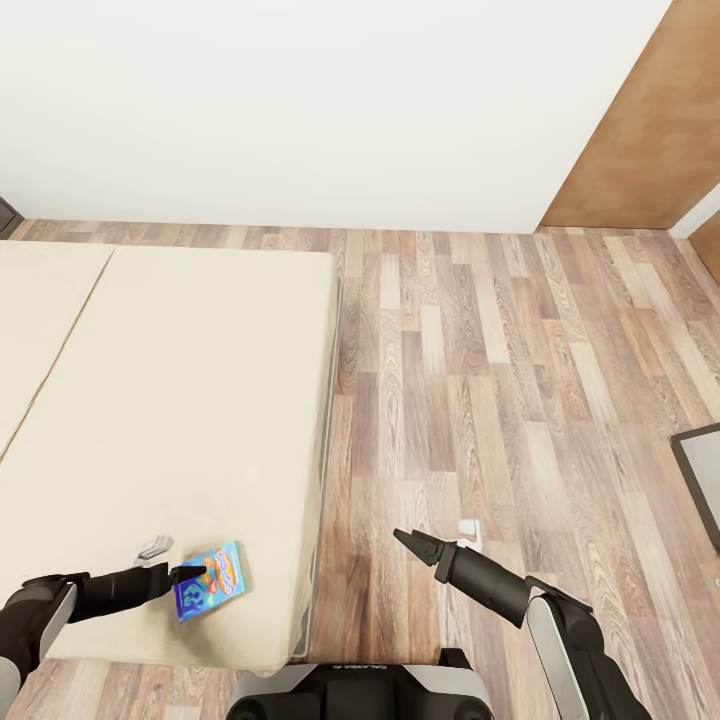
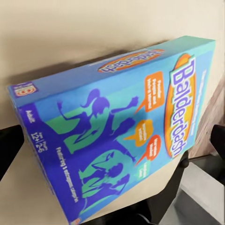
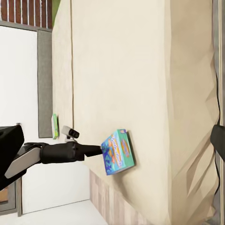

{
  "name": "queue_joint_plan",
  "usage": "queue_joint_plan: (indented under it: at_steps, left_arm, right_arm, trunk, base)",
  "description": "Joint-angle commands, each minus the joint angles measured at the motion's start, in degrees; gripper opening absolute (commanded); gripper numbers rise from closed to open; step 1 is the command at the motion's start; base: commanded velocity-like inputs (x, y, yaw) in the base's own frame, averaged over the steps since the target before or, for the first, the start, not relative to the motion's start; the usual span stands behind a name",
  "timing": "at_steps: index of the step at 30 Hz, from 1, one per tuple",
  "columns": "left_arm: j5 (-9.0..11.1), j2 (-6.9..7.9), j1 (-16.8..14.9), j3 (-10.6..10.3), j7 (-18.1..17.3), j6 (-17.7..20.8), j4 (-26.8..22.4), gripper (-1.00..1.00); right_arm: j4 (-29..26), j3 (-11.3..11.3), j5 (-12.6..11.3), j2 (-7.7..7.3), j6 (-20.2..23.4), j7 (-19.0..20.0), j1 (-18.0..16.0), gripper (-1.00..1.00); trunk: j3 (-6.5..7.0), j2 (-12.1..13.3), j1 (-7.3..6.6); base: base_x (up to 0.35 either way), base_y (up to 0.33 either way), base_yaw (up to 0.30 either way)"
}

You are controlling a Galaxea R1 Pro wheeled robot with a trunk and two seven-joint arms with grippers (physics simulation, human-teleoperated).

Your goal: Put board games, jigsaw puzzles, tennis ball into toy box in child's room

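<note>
Left gripper [image 1: 188, 574] clamps one edge of the board game [image 1: 210, 581] near the bed [image 1: 180, 400] corner; such a shallow pinch risks the box twisting free, while the right gripper [image 1: 415, 545] hovers, its state unclear.

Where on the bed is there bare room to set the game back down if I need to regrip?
Most of the bed is bare: the whole stretch from the board game up toward the wall. The left gripper is at the game's edge, near the bed's corner, so that is the tight spot. The right gripper hangs over floor.
</note>
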Motion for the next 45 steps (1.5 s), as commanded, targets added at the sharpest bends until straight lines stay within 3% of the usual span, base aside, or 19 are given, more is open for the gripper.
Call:
queue_joint_plan:
  at_steps: [1,12,17,45]
  left_arm:
    - [-0.09,-0.02,-0.02,0.24,-0.41,0.51,-0.02,1.00]
    - [-0.09,-0.09,-0.02,0.24,-3.22,-1.28,0.03,1.00]
    - [-0.15,-1.23,-0.02,0.22,-4.48,-2.52,0.04,1.00]
    - [-0.18,-4.12,-0.02,0.19,-4.82,-4.07,0.13,1.00]
  right_arm:
    - [0.00,-0.11,-0.19,0.05,0.37,0.12,-0.02,1.00]
    - [0.00,-0.11,-0.19,0.05,0.37,0.12,-0.02,1.00]
    - [0.00,-0.11,-0.19,0.05,0.37,0.14,-0.02,1.00]
    - [-0.09,-0.11,-0.27,-0.01,0.37,0.28,-0.02,1.00]
  trunk:
    - [-0.03,-0.03,0.01]
    - [-0.03,-0.03,0.01]
    - [-0.03,-0.03,0.01]
    - [-0.03,-0.03,0.01]
  base:
    - [0.000,0.000,0.000]
    - [0.000,0.000,0.000]
    - [0.000,0.000,0.000]
    - [0.000,0.000,0.000]
